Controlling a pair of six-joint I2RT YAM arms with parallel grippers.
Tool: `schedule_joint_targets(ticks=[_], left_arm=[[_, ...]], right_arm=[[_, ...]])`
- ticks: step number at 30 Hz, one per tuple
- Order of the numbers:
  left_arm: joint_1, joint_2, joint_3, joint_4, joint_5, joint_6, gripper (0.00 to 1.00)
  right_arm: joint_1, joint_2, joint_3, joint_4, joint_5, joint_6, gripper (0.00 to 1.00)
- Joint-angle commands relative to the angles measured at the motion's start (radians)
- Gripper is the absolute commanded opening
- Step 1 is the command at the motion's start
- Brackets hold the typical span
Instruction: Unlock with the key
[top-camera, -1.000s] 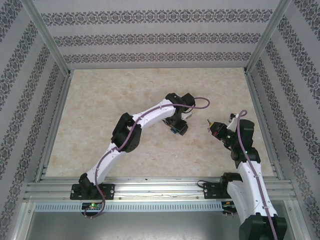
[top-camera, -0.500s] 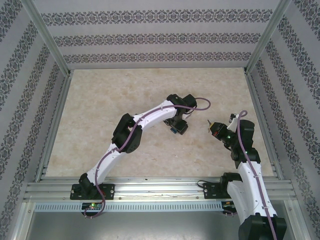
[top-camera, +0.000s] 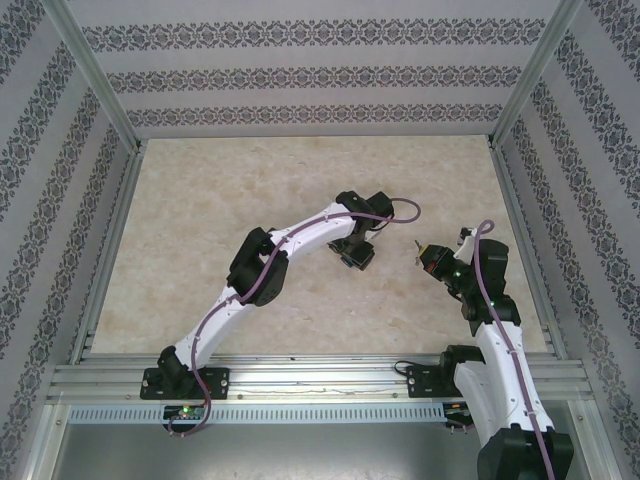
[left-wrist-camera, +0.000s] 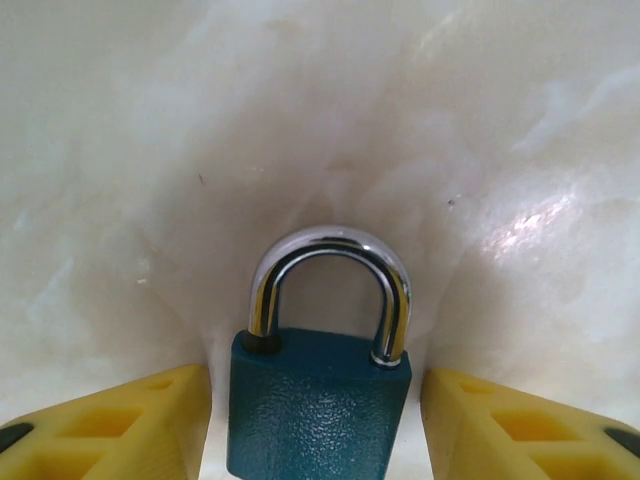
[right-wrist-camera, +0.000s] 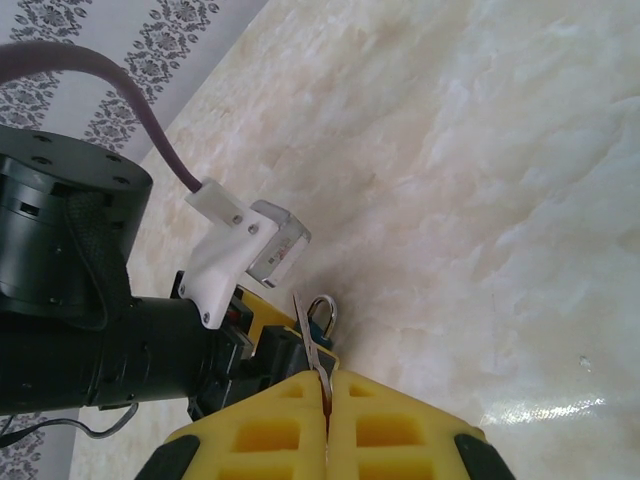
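Since a second ago the left arm has edged a little to the right, its elbow and wrist both shifted that way in the top view, while the right arm has kept almost the same spot. The left gripper (left-wrist-camera: 315, 390) is low over the table (top-camera: 200, 220), and its yellow fingers (left-wrist-camera: 110, 420) stand one on either side of the padlock (left-wrist-camera: 318, 410). The blue body of the padlock lies between the two fingers, with a thin strip of table showing on each side, a bit more on the left than on the right, so the fingers are set narrow around the body but not pressed on it where the wrist view shows them. The chrome shackle sticks out past the fingertips, pointing away from the wrist, and it looks closed into the body at both legs.

The right gripper (right-wrist-camera: 327, 388) has its fingers pressed together on the key (right-wrist-camera: 311, 340). The thin metal blade pokes out from the seam between the two yellow pads and slants up and to the left, past the fingertips. Beyond the tip of the blade, in the right wrist view, are the left gripper's black wrist, its white camera mount and a small metal loop by its fingers. In the top view the key's tip points toward the left gripper, with a stretch of bare table between them.
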Motion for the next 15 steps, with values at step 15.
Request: schedule_joint_targets(ticks=[15], left_arm=[[-0.016,0.05,0.045,-0.032,-0.004,-0.03,0.3]], right_arm=[[-0.013,0.012,-0.001,0.032,-0.026,0.013,0.0]])
